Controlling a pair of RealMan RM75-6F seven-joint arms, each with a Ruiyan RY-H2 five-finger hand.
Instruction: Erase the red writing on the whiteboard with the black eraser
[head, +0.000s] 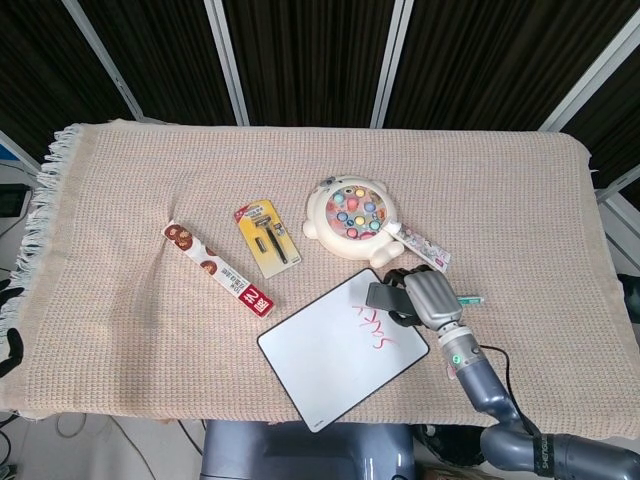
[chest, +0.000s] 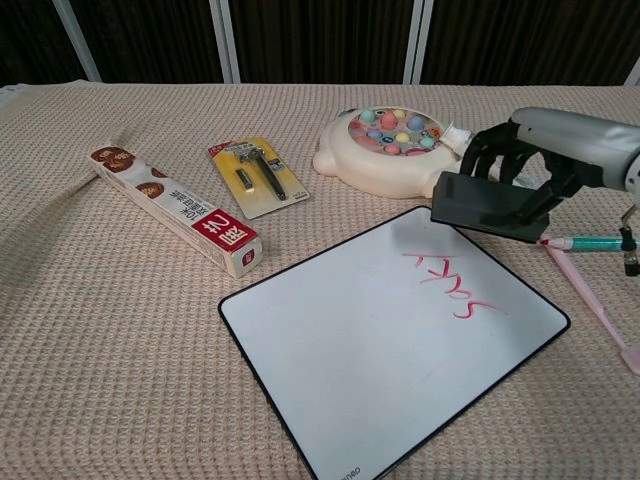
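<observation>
The whiteboard (head: 325, 365) lies tilted near the table's front edge, with red writing (head: 374, 326) toward its upper right corner. My right hand (head: 428, 297) grips the black eraser (head: 384, 296) and holds it a little above the board's far corner, just beyond the writing. In the chest view the eraser (chest: 487, 208) hangs flat over the board's top edge (chest: 425, 212), with the hand (chest: 535, 160) behind it and the red writing (chest: 452, 280) in front of it, uncovered. The fingers of my left hand show at the left edge of the head view.
A cream fishing toy (head: 350, 218) and a toothpaste tube (head: 425, 247) sit just behind the board. A razor pack (head: 267, 237) and a long box (head: 218, 268) lie to the left. A pink toothbrush (chest: 590, 295) and a teal pen (chest: 592, 242) lie right of the board.
</observation>
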